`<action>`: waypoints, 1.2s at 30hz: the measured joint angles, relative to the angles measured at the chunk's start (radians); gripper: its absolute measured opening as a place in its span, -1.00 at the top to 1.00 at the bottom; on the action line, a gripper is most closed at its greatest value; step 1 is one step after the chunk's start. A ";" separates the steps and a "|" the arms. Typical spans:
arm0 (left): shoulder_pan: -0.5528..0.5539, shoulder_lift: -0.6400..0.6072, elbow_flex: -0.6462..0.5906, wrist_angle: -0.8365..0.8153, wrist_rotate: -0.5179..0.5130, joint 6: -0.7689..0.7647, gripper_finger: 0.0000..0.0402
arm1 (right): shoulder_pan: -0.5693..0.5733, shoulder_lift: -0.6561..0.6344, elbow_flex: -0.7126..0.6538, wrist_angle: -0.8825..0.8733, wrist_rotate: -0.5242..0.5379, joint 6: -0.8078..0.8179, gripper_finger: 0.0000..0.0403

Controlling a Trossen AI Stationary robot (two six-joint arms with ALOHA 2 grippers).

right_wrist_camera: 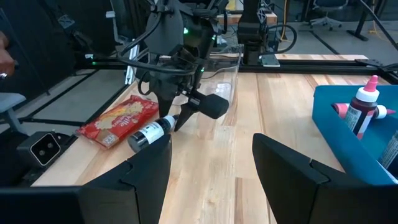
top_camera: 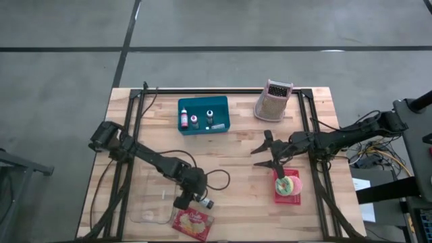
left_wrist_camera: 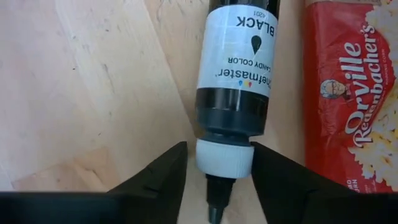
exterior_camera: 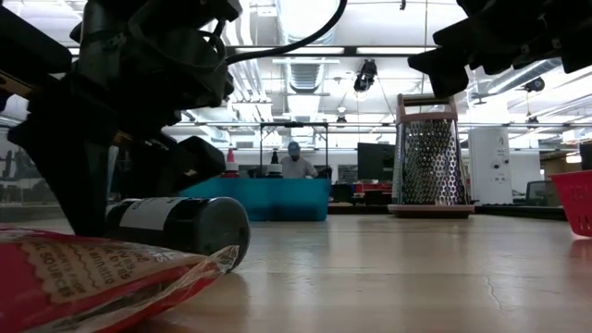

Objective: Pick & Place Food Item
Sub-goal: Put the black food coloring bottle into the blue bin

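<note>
A black candy-colour bottle [left_wrist_camera: 236,68] with a white label and white cap lies on its side on the wooden table, beside a red popcorn bag [left_wrist_camera: 348,93] lying flat near the front edge. My left gripper [left_wrist_camera: 217,152] slants down over the bottle's cap end, open, one finger on each side of the cap. In the high view it is at the front left [top_camera: 183,200]. My right gripper [top_camera: 260,152] hangs open above the table's middle right, with nothing between its fingers [right_wrist_camera: 211,162]. My left gripper has one finger [left_wrist_camera: 273,171] against the side of the bottle's white cap [left_wrist_camera: 245,158]. The other finger [left_wrist_camera: 168,165] stands a small gap off the cap's opposite side. The fingers slant down from above, across the bottle. The bottle lies on the table.
A clear plastic container [top_camera: 152,202] sits left of the bottle. A teal bin [top_camera: 204,115] with small bottles stands at the back. A metal grater [top_camera: 273,100] is at the back right. A red basket [top_camera: 288,185] with food sits under the right arm.
</note>
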 joint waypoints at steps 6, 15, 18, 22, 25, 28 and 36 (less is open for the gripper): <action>0.001 0.000 -0.001 -0.001 -0.004 0.000 0.45 | 0.000 0.000 0.000 0.000 0.000 0.000 -0.09; -0.001 -0.001 0.032 -0.081 -0.051 0.000 0.45 | 0.000 0.000 0.000 -0.002 0.001 0.004 -0.09; -0.002 0.000 0.081 -0.164 -0.121 0.001 0.45 | 0.000 0.000 0.000 -0.002 0.004 0.004 -0.09; -0.003 0.000 0.162 -0.303 -0.219 0.004 0.45 | 0.000 0.000 0.000 -0.005 0.012 0.003 -0.09; -0.004 0.000 0.216 -0.368 -0.273 0.004 0.45 | 0.000 0.000 0.000 -0.006 0.024 0.004 -0.09; -0.003 0.000 0.260 -0.421 -0.289 0.012 0.45 | 0.000 0.000 0.000 -0.006 0.026 0.004 -0.09; 0.002 0.000 0.372 -0.649 -0.472 0.019 0.45 | 0.000 0.000 0.000 -0.014 0.027 0.011 -0.09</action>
